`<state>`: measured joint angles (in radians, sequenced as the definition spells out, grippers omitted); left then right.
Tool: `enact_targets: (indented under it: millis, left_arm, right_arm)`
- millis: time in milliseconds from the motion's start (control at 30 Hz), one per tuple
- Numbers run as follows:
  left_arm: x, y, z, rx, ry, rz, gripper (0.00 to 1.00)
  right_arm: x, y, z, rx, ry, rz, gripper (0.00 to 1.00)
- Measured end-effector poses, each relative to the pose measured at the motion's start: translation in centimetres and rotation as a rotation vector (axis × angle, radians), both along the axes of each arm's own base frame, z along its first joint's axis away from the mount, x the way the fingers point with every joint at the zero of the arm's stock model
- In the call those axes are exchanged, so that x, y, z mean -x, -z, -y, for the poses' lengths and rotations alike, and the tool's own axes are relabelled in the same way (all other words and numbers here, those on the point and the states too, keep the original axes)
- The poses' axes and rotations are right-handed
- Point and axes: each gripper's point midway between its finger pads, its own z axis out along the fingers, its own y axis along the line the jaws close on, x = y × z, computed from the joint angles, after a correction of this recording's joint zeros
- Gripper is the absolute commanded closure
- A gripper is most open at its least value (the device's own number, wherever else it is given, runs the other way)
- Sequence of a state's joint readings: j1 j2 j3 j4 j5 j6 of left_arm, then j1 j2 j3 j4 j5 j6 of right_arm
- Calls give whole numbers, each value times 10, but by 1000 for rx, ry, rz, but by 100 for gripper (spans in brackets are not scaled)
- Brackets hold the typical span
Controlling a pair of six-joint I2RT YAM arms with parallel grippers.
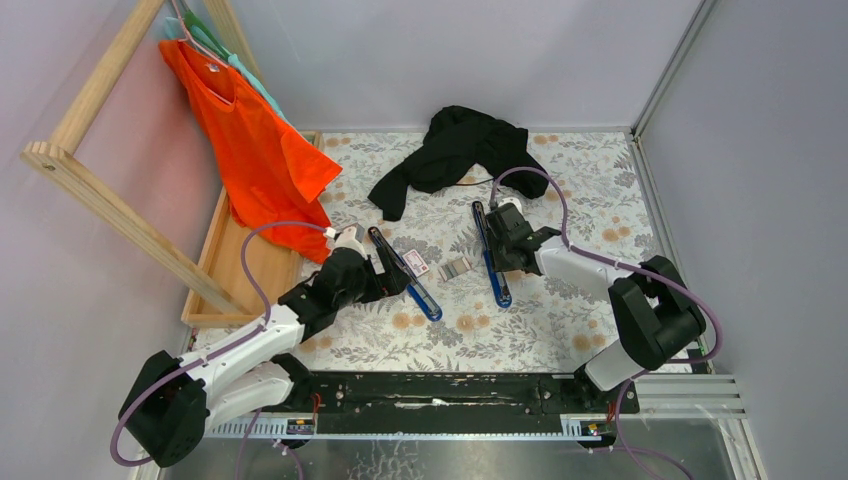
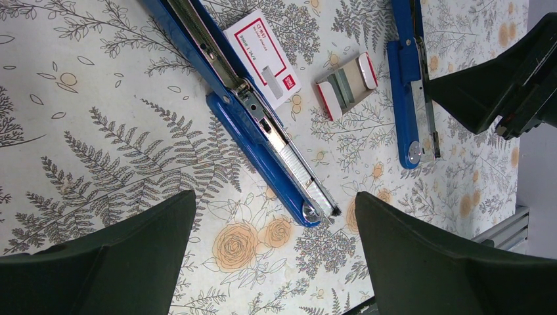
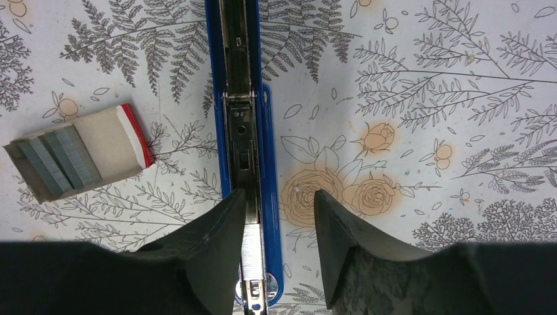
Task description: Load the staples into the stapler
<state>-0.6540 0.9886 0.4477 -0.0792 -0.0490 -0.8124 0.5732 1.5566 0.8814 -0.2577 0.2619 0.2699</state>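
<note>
Right arm's jaws are standing partly spread over one opened blue metal stapler (image 3: 240,118), pinching nothing. Left arm's jaws are hanging wide apart. Grey staple strips (image 3: 59,161) in a small cardboard tray (image 3: 115,141) are lying at that stapler's nine o'clock on the floral tabletop (image 3: 427,98).

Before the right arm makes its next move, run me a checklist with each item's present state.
1. Stapler under the right gripper lies open: ok.
2. Staple strip sits in its channel: ok, it seems.
3. Right fingers free of the stapler: cannot tell; they straddle it.
4. Tray holds spare strips: ok.
5. Left gripper open and empty: ok.
</note>
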Motion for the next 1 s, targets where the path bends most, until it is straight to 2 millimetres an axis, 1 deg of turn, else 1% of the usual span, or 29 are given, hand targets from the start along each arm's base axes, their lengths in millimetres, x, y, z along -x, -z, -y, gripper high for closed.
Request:
enact_targets:
  millis: [100,367,600,800,1000]
  left_arm:
    - [0,0,0,0,0,0,2]
    - [0,0,0,0,1,0,2]
    - [0,1,2,1,6,-6,2]
    - [-3,-4,5,12,9,4,2]
    - [-2,-2,7,14,19,-5,2]
  right_arm:
    - [3,0,-1,-9,-2,-10,49]
    - [23,0,9,-4,12,-53,48]
    - [35,3,10,-14,13,-92,47]
    - [44,-1,11,-28,4,-114,47]
    - [50,-9,10,-49,-11,-122,47]
